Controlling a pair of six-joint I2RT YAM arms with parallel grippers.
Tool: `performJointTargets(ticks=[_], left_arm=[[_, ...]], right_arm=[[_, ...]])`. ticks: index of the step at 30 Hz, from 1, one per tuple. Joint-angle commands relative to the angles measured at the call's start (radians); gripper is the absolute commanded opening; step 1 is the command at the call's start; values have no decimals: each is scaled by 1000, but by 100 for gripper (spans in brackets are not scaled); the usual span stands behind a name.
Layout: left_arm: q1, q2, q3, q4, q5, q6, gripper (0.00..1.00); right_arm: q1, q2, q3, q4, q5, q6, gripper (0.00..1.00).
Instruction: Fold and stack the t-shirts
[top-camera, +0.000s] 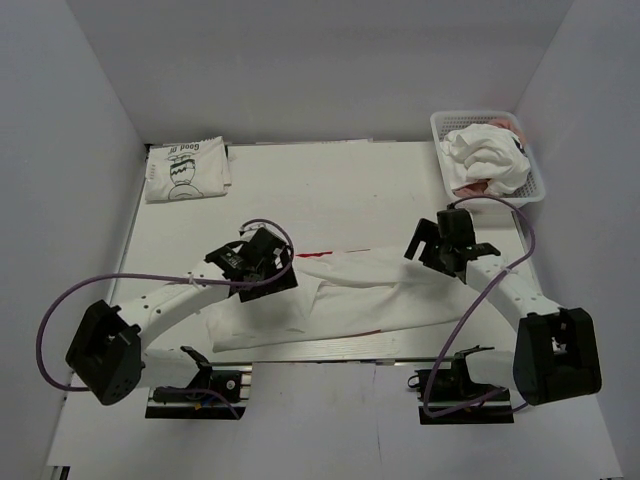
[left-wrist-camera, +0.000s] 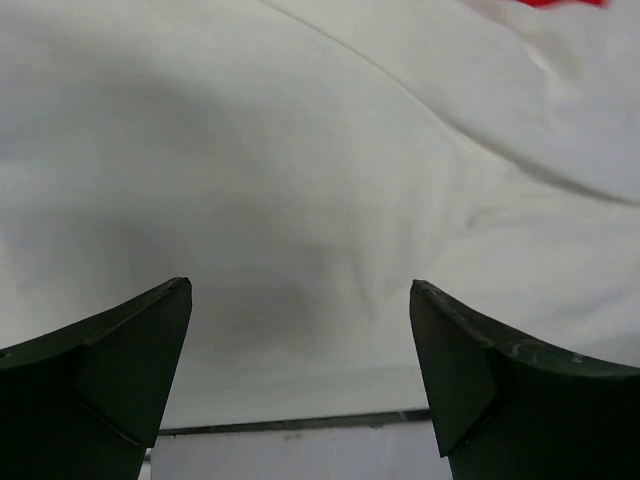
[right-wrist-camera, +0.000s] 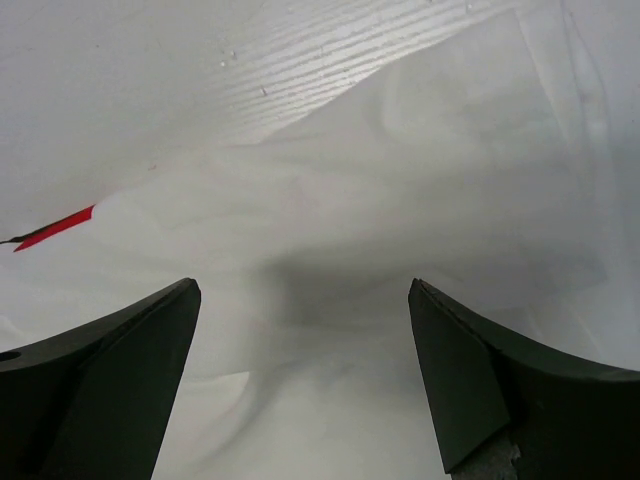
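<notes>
"Watching both arms hang there, what would you want from them on this step?"

"A clean, matched pinch. The white t-shirt (top-camera: 370, 295) with the red print (top-camera: 312, 254) lies spread across the middle of the table (top-camera: 350, 190), rumpled, its near side close to the table's near edge. The left gripper (top-camera: 255, 262) hovers over its left part and the right gripper (top-camera: 440, 245) over its right end. Both have their jaws wide, with nothing between them."

"So where should they bite?"

"At the cloth's edge, I'd say, at matching points on each side, so the fold comes over straight and not skewed. From the wrist views I can tell that neither gripper touches the fabric."

"And the others?"

"One folded t-shirt (top-camera: 185, 170), the one with the black cartoon, sits at the far left corner. I reckon that's where the stack belongs. More crumpled shirts (top-camera: 485, 155) wait in the basket (top-camera: 470, 114) at the far right."
</notes>
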Motion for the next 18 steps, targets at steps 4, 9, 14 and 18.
performJointTargets(ticks=[4, 9, 14, 18], left_arm=[[119, 121, -61, -21, -54, -72, 99], [218, 302, -42, 43, -33, -72, 99], [283, 620, 125, 128, 33, 6, 99], [339, 835, 544, 88, 23, 106, 99]], right_arm=[[1, 137, 53, 81, -112, -60, 90], [4, 205, 18, 101, -163, -25, 90], [18, 155, -92, 101, -201, -2, 90], [83, 47, -200, 52, -262, 7, 90]])
